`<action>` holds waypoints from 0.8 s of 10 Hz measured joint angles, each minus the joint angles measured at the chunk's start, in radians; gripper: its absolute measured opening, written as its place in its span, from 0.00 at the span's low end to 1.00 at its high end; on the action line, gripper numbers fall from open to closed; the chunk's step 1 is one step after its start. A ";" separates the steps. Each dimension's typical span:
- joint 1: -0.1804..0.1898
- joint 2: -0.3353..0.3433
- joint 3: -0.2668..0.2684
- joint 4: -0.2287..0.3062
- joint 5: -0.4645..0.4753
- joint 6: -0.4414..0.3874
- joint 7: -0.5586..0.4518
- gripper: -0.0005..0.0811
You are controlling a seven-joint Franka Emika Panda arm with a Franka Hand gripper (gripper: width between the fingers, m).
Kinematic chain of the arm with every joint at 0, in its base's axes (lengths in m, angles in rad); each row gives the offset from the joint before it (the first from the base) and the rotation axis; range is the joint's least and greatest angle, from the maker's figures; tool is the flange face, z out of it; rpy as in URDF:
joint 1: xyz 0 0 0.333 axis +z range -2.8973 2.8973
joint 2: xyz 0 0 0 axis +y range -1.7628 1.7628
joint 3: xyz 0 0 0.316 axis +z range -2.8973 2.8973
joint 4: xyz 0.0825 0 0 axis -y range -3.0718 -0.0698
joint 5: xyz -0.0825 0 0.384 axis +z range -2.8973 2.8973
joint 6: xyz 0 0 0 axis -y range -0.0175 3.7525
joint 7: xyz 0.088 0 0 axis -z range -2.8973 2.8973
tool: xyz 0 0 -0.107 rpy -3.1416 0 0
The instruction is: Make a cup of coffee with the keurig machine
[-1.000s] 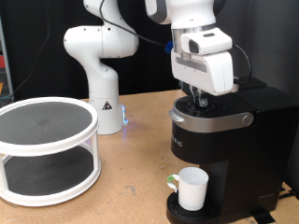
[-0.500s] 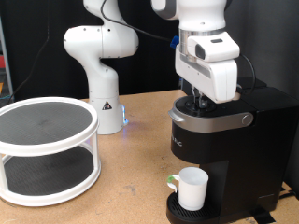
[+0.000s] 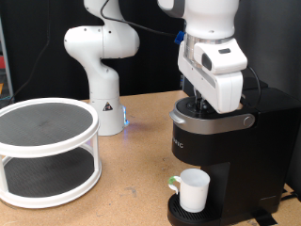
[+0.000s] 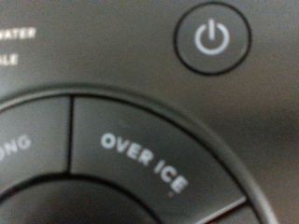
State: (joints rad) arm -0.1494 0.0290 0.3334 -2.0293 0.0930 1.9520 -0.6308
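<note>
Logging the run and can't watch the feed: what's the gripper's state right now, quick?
Gripper: down on the lid of the keurig machine, over its buttons; whether the jaws are open or closed cannot be told, and nothing shows between them. The cup sits on the drip base.

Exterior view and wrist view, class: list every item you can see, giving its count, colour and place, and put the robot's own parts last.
Boxy matte black keurig machine: one, black with silver-grey lid trim, exterior view's right.
Plain white ceramic cup: one, white, on the machine's drip base.
Round two-tier stand: one, white with dark shelves, exterior view's left.
Wooden table: one, light brown, under everything.
Power button: one, dark with pale symbol, wrist view.
OVER ICE button: one, dark with pale lettering, wrist view.
Robot's own white arm: one, its base behind the stand.
Tool: one, dark fingers under a white hand, at the machine's lid.
</note>
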 joint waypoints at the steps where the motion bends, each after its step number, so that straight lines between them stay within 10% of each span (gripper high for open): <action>1: 0.000 0.005 0.001 0.007 -0.005 -0.012 0.004 0.01; 8: 0.001 0.016 0.009 0.028 -0.061 -0.055 -0.022 0.01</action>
State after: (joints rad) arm -0.1482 0.0445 0.3422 -2.0013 0.0321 1.8973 -0.6528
